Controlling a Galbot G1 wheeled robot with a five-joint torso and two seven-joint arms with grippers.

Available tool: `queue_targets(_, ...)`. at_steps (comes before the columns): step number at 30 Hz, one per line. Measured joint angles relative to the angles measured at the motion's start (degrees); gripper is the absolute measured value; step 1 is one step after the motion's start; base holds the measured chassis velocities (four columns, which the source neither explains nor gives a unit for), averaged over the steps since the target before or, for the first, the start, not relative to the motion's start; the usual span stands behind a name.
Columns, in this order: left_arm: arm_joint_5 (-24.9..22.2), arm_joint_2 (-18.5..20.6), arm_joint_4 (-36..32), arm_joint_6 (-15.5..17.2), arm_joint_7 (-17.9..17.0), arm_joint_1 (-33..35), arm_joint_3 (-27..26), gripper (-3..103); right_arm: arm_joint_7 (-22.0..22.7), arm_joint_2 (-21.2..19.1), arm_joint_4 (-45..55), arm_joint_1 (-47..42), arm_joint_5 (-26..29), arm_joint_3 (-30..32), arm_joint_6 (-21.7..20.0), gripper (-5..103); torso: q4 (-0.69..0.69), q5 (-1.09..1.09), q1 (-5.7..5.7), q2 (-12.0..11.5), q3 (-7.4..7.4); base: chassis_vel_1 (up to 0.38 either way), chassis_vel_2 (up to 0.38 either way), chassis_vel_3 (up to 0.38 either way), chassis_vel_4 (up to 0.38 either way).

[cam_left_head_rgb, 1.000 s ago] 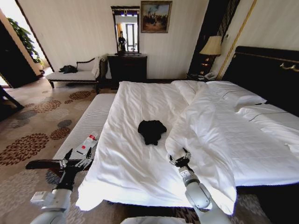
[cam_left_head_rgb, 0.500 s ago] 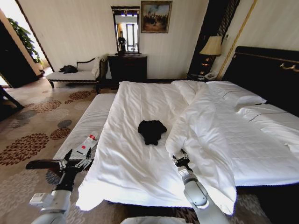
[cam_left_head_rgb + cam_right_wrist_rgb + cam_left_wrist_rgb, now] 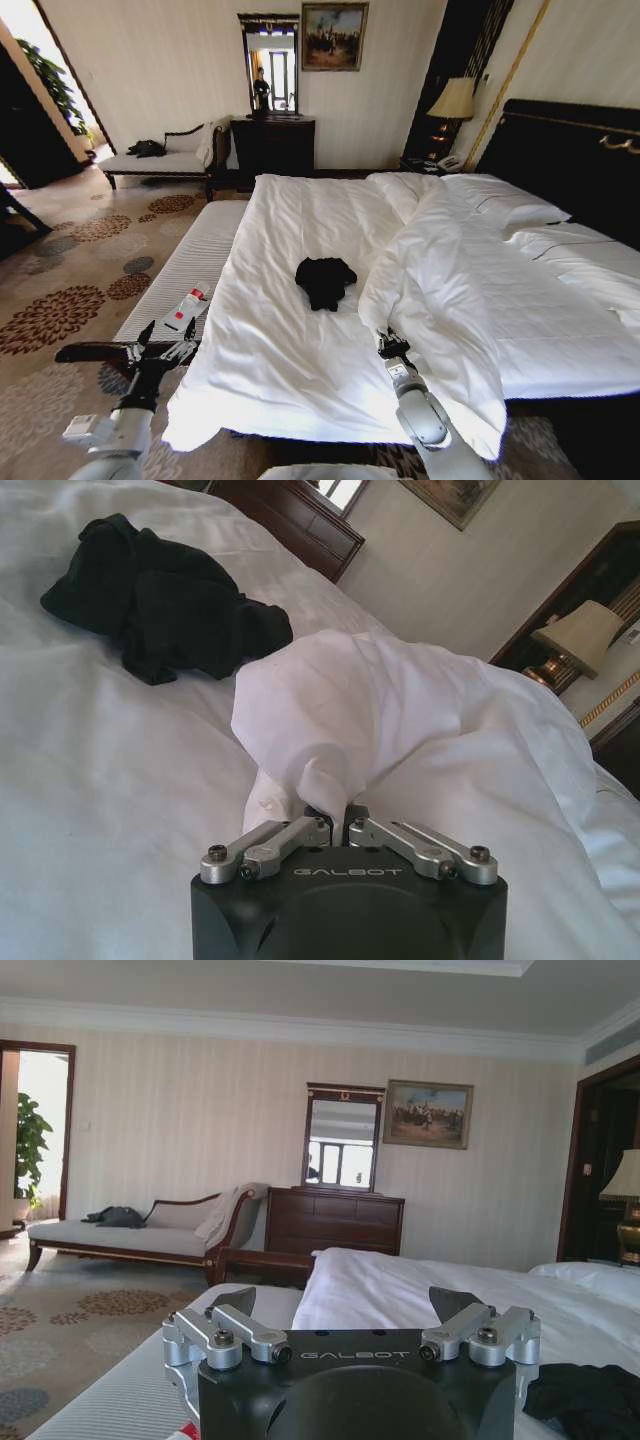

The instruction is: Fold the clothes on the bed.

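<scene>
**Head view: black shirt bunched on the bed, right gripper pinching the duvet**

The clothes (image 3: 325, 280), a black T-shirt, lie crumpled in a heap near the middle of the bed (image 3: 290, 350), on the wrinkled white duvet just beside its folded-back part. In the right wrist view the shirt (image 3: 160, 595) sits beyond a raised fold of that duvet (image 3: 370, 710).

The right gripper (image 3: 392, 346) is at the duvet's lower edge, near the shirt but apart from it; its jaws are pressed together on a pinch of white cloth, plain in the right wrist view (image 3: 335, 815).

The left gripper (image 3: 163, 342) hangs off the bed's left side, above the pale striped bench (image 3: 185, 265), its jaws spread wide and holding nothing (image 3: 350, 1305).

Pillows (image 3: 500, 205) lie against the dark headboard (image 3: 570, 150).
</scene>
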Motion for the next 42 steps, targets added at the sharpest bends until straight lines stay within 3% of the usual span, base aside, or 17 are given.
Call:
queue_targets(25, 0.7, -0.3, 0.5, -0.6, -0.1, 0.0, 0.4, 99, 2.6, 1.8, 0.4, -3.7, 5.6, 5.0, 1.6, 3, 0.0, 0.0, 0.0, 0.0, 0.0, -0.009, -0.011, 0.014, 0.009)
queue_targets(36, 0.6, -0.3, 0.5, -0.9, -0.1, 0.1, 0.2, 99, 4.2, 2.5, 1.5, -4.8, 10.4, 8.1, 2.4, 3, 0.0, 0.02, 0.0, 0.0, 0.0, -0.194, -0.216, 0.193, 0.2)
queue_targets(42, 0.4, -0.2, 0.5, -1.0, -0.1, 0.2, 0.0, 99, 4.7, 3.1, 7.2, -6.9, 15.8, 13.9, 3.5, 3, 0.0, 0.04, 0.0, 0.0, 0.01, -0.294, -0.268, 0.277, 0.272)
